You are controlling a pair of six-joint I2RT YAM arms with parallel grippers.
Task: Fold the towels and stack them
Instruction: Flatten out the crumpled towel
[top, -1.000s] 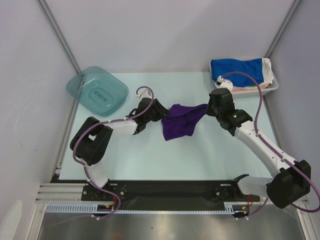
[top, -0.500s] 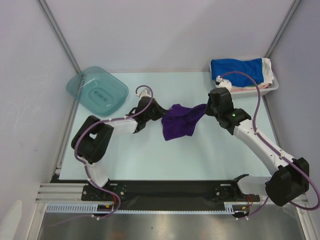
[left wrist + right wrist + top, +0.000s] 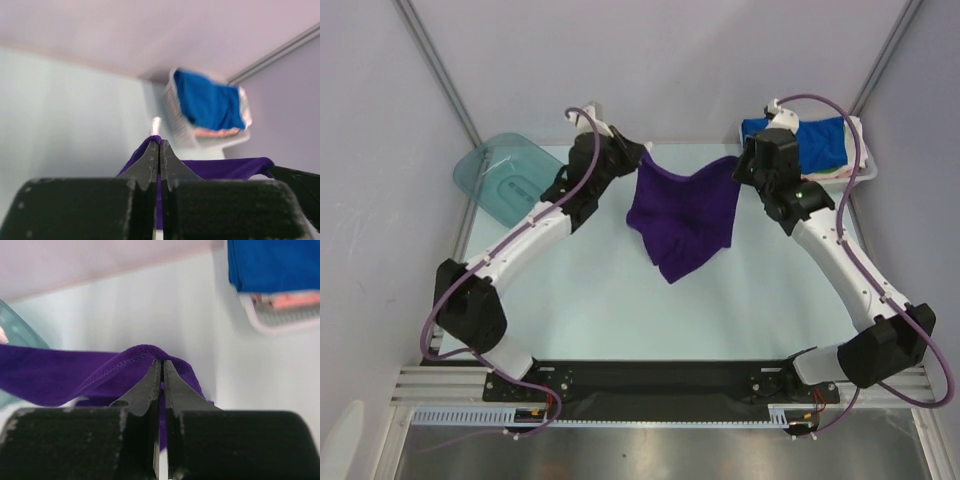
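The pale worktop [image 3: 590, 300] spreads below the purple towel [image 3: 685, 215], which hangs over its far middle. The towel's top edge runs left to right between the arms, and one corner droops toward the near side. A teal tub [image 3: 495, 180] lies far left. A white basket [image 3: 860, 175] holding the blue towel [image 3: 820, 140] sits far right, so neither seems to block laying the cloth down nearward. The left pincer [image 3: 640, 152] pinches the left top corner and the right pincer [image 3: 738, 166] pinches the right one.

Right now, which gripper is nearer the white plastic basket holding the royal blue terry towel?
Right. The right gripper, shut on a corner of the dark purple terry towel, hangs beside the white basket; the left gripper holds the opposite corner, farther away.
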